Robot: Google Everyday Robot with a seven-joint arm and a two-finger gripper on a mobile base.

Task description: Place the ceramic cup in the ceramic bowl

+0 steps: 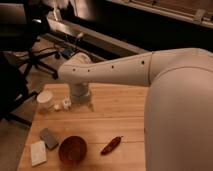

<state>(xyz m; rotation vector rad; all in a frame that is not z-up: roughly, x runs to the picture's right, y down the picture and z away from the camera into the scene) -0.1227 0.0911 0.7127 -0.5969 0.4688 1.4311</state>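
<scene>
Room: dim floor with chair legs [31,59] and cables, behind a wooden desk [122,112].
Jaws: under the wrist of the white arm [110,75], well above the far part of the desk. Open or closed cannot be told, because the wrist covers them.
Ceramic cup [46,100]: upright on the desk, near the jaws, on their side toward the desk's edge. It looks free of any grip.
Ceramic bowl [73,150]: empty, well apart from the jaws on the camera side.
Grasp risk: a tiny white piece [66,103] sits between the jaws and the cup, so a sideways reach could push it into the cup. That could tip the cup or nudge it off the edge.
Carry risk: a grey block [49,138] and a flat white block [38,152] lie just beside the bowl, and a low path could clip them.
Release risk: letting go high or off-centre could leave the cup on the rim or chip either piece.
</scene>
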